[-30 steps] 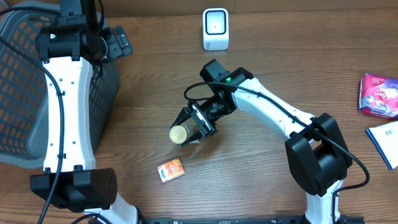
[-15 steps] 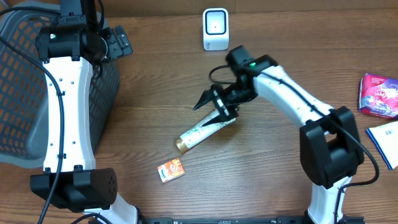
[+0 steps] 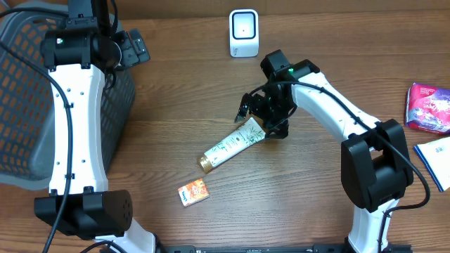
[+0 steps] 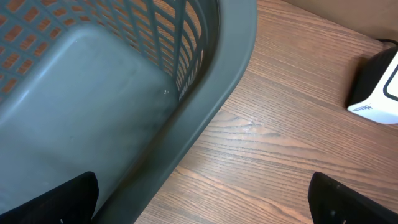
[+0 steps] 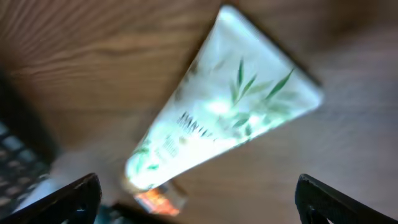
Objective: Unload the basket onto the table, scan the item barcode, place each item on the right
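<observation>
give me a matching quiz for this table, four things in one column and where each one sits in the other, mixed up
Things:
1. leaf-print tube
2. small orange box
3. white scanner
4. grey basket

Places:
A. left side of the table
B. lying on its side, mid-table
C. middle of the far edge
D. nearest the robot's bases, just past the tube's cap end

Pairs: 1-B, 2-D, 3-C, 4-A
</observation>
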Robot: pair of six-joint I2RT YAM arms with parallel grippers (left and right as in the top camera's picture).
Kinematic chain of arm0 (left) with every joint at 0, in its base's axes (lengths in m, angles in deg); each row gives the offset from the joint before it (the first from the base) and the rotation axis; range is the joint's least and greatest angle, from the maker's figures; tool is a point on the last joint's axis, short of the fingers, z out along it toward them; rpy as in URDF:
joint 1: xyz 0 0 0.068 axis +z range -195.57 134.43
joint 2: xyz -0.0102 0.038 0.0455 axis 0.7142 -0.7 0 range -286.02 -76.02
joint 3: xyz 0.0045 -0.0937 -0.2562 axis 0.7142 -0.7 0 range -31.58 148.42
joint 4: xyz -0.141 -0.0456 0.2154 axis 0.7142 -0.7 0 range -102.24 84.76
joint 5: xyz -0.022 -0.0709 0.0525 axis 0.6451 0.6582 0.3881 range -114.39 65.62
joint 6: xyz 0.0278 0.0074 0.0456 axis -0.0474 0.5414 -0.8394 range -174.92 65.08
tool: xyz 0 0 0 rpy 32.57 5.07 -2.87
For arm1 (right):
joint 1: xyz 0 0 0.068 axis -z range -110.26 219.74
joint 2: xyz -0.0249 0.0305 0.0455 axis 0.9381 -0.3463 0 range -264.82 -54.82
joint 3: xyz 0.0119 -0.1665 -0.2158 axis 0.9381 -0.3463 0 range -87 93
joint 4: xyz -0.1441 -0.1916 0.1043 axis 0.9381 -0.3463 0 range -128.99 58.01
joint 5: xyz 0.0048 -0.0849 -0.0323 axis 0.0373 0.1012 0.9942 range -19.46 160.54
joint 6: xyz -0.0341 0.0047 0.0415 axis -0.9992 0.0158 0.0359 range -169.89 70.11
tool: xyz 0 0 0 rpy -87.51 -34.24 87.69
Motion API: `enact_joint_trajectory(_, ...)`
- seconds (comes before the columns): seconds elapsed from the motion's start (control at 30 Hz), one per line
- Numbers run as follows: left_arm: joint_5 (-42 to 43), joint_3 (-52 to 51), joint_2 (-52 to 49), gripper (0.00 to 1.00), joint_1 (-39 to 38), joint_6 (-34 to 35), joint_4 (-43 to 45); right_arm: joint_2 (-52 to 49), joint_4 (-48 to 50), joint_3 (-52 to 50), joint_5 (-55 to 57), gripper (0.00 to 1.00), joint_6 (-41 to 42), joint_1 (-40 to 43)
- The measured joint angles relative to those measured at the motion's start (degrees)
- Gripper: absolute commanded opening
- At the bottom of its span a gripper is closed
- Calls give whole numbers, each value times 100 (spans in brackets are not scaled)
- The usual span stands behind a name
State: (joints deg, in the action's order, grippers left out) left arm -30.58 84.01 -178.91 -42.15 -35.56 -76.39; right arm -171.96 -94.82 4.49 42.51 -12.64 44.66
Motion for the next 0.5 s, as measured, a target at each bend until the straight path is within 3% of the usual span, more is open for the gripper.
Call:
enact_joint_trajectory(0.23, 0, 0, 0, 100, 0, 0, 0, 20, 990, -584, -175, 100, -439, 350)
enact_joint_trajectory(0.5, 0, 0, 0, 100, 0, 0, 0, 20, 820, -1484, -181, 100, 1961, 356)
